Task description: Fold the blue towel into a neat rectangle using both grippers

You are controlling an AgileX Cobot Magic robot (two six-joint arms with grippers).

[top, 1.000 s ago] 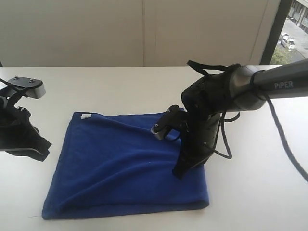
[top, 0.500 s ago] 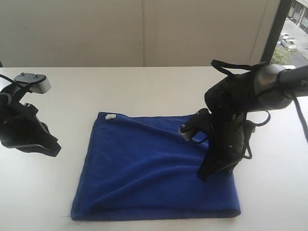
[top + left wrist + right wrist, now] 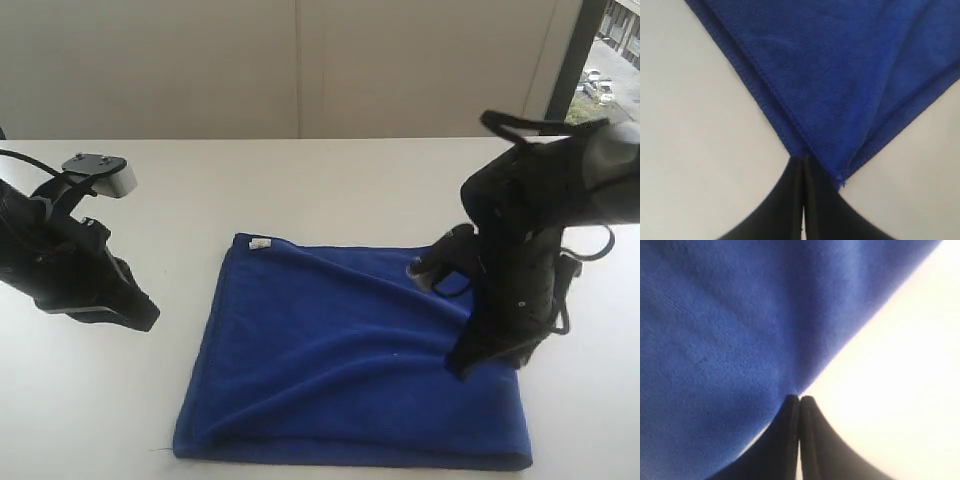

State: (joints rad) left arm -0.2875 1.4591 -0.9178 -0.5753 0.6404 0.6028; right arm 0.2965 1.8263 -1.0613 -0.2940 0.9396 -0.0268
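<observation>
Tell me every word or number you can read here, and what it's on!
No text can be read in these pictures.
The small white tag on the towel is too small to read.
Nothing else shows any letters, numbers or signs.

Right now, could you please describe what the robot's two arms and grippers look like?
The left arm and right arm are thick and black, the right one turning grey higher up. The left gripper and right gripper taper to slim black fingers. A small grey-silver plate sits on the left wrist, and black cables loop above the right arm. No lettering is legible.
</observation>
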